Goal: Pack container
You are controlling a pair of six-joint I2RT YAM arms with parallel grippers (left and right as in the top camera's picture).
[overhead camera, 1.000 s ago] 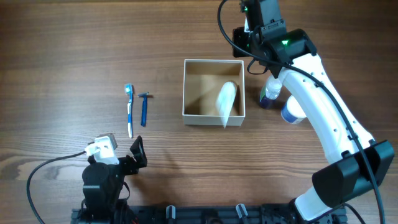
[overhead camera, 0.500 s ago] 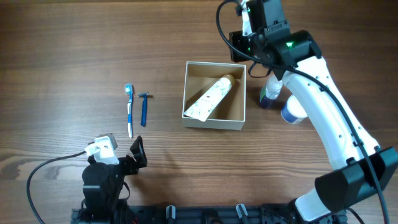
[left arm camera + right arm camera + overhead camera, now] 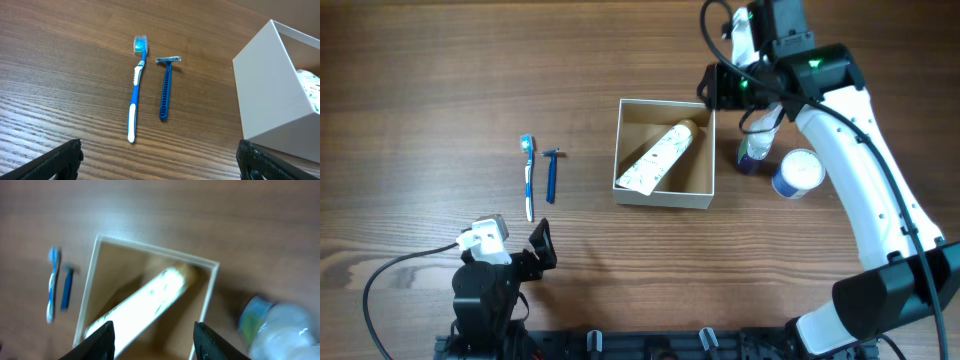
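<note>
Left gripper (image 3: 538, 247): down by the near edge of the table (image 3: 420, 80), toward the near left corner; its two fingers are spread wide and nothing is between them; it touches none of the things

Toothbrush (image 3: 135, 95): blue and white; it lies flat on the wood on the left half of the table; its brush end points to the far edge

Razor (image 3: 165, 90): blue; it lies just beside the toothbrush on its right, not touching it; its head points to the far edge too

Container (image 3: 665, 200): a square box, white outside and brown inside; it sits flat near the middle of the table, a bit to the right; it is well apart from the razor

Tube (image 3: 658, 158): white; it lies slanted inside the container, from the near left corner up to the far right corner

Jar (image 3: 796, 173): round, blue and white; it stands on the wood to the right of the container

Bottle (image 3: 755, 155): small and see-through with a dark bottom; it stands between the container and the jar; the arm hides part of it

Right gripper (image 3: 720, 88): up over the far right corner of the container; its fingers are apart and hold nothing
</note>
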